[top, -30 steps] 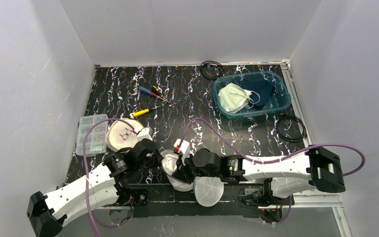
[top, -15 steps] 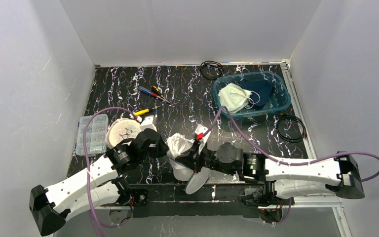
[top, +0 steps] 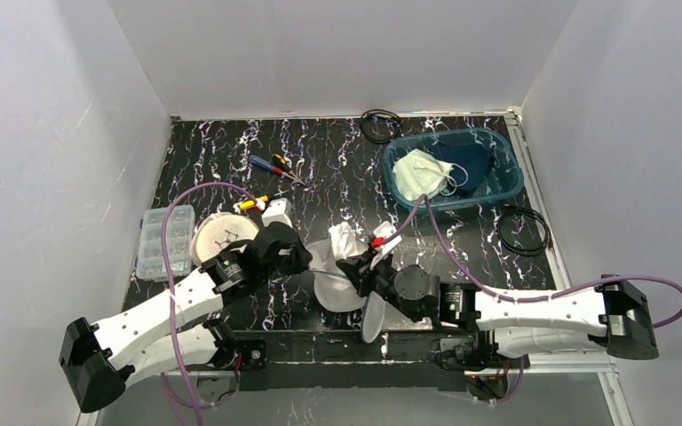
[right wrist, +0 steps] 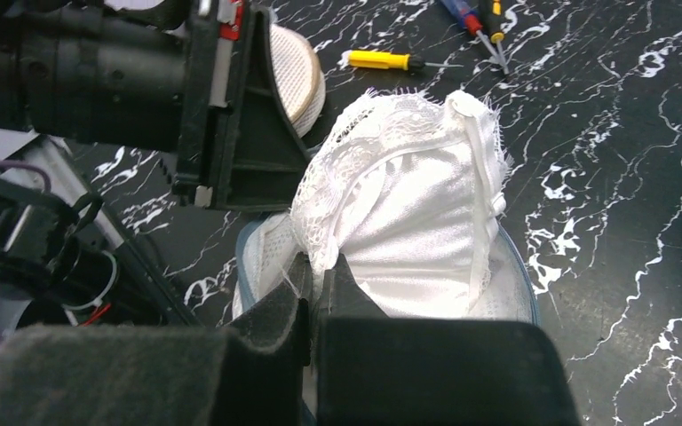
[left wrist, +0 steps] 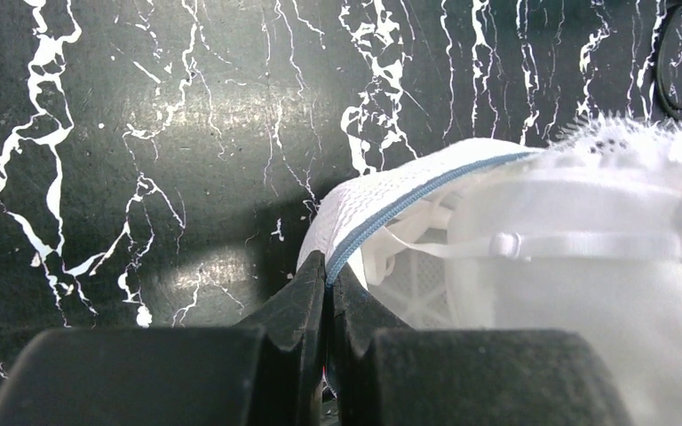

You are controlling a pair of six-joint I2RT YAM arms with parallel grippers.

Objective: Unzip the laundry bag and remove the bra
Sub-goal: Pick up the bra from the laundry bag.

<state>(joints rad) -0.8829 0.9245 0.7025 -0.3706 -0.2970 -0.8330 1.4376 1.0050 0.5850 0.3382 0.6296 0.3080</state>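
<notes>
My left fingers [left wrist: 297, 297] are pressed together on the laundry bag [left wrist: 355, 204], pinching its mesh edge right beside the blue zipper. My right fingers [right wrist: 280, 311] pinch the lacy rim of the bra [right wrist: 413, 209], which stands partly out of the bag's open mouth. From above, bag and bra sit toward 6 o'clock on the table [top: 337, 160], between my two arms.

The left gripper [left wrist: 329, 271] is clamped tight on the edge of the white mesh laundry bag [left wrist: 364, 200], directly on the blue-grey zipper [left wrist: 426, 197]. The zipper runs from the jaws away to the right. Inside the open bag lies the white bra [left wrist: 586, 302], its strap [left wrist: 577, 244] horizontal and its lace trim [left wrist: 622, 138] on the far side. The bag rests on the black marbled table [left wrist: 142, 133]. A black cable coil [left wrist: 679, 62] lies at far right.
</notes>
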